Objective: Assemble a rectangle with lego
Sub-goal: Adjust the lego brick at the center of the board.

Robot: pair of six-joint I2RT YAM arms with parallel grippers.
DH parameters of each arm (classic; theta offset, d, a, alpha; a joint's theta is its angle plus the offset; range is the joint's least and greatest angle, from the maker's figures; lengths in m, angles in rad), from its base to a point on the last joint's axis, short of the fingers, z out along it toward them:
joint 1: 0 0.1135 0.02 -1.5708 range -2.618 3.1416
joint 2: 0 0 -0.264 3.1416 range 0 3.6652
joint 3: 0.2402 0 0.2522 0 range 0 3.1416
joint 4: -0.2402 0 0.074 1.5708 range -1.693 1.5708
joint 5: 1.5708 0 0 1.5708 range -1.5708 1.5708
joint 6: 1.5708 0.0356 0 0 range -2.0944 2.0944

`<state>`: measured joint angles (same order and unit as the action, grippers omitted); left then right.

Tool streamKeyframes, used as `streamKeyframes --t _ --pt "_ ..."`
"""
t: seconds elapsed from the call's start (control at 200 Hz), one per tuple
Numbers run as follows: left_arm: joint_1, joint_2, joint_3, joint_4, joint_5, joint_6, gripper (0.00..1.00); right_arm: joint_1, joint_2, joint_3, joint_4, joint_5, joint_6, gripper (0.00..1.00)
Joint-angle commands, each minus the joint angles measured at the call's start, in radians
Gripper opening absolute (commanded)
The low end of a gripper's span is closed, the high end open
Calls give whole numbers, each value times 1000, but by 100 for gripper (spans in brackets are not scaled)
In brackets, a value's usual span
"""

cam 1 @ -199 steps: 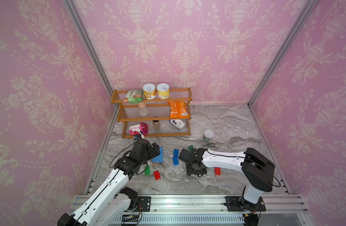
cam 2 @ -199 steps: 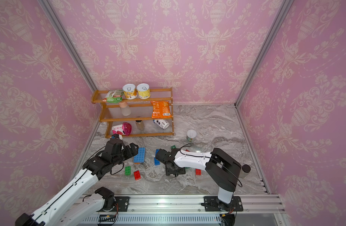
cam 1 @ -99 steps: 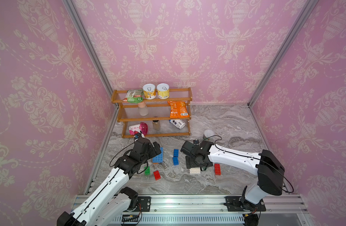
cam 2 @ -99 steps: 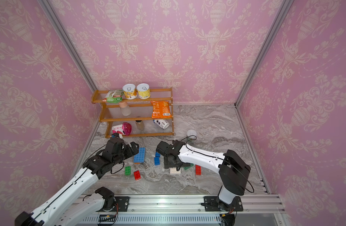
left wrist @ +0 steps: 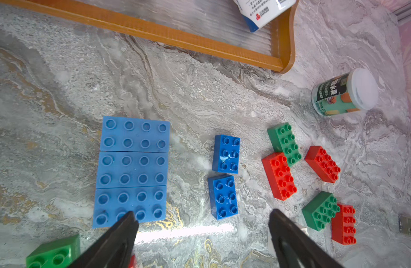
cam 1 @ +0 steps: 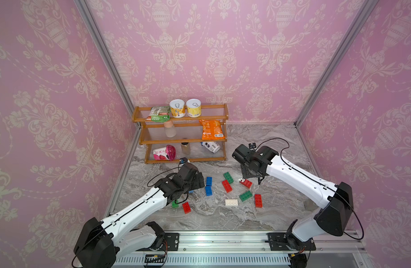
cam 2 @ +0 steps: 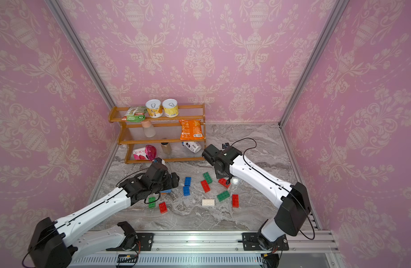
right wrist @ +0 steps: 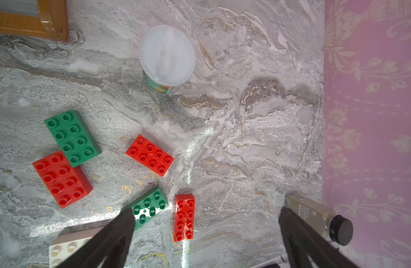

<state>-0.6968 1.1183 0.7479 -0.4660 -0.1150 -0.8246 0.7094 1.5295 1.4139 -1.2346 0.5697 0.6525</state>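
The grey marble worktop (cam 1: 223,220) carries a three-tier wooden shelf rack (cam 1: 199,159) at its 11 o'clock corner and loose red, green, dark-blue and white lego bricks (cam 1: 227,185) around its centre. The light-blue rectangle of three lego bricks (left wrist: 131,169) set edge to edge lies flat on the worktop at 9 o'clock from the two dark-blue bricks (left wrist: 226,154), largely hidden under the left arm (cam 1: 134,208). The left fingers (left wrist: 120,234) stand wide apart, empty, one tip over that rectangle's edge; the right fingers (right wrist: 116,232) stand equally wide, empty, above a green brick (right wrist: 151,204) and a red brick (right wrist: 184,218).
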Motion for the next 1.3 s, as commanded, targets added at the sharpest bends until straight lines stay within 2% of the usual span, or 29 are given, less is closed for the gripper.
streamKeyframes --t 0.0,0.14,0.255,0.315,0.62,0.7,0.775,0.936,1.186,1.296 --pt "-47 57 42 23 20 -12 87 -66 -81 -37 39 -14 -112 100" --pt "-88 138 66 24 53 2 86 -121 -170 -127 152 -69 -160 100" --pt "-107 188 75 37 80 5 86 -140 -218 -191 218 -16 -101 100" --pt "-111 207 76 42 91 6 86 -146 -226 -216 239 -28 -85 100" --pt "-115 286 74 68 125 20 86 -174 -108 -198 171 -121 35 100" --pt "-115 307 79 72 126 34 86 -179 -40 -151 163 -207 -28 100" --pt "-114 329 86 73 128 46 86 -174 2 -140 155 -204 -41 100" --pt "-113 374 88 100 138 63 87 -181 -58 -220 247 -218 -85 100" --pt "-114 451 127 133 156 107 87 -198 -91 -230 242 -238 -60 100" --pt "-112 476 141 129 164 117 87 -198 -135 -296 279 -241 -28 100"
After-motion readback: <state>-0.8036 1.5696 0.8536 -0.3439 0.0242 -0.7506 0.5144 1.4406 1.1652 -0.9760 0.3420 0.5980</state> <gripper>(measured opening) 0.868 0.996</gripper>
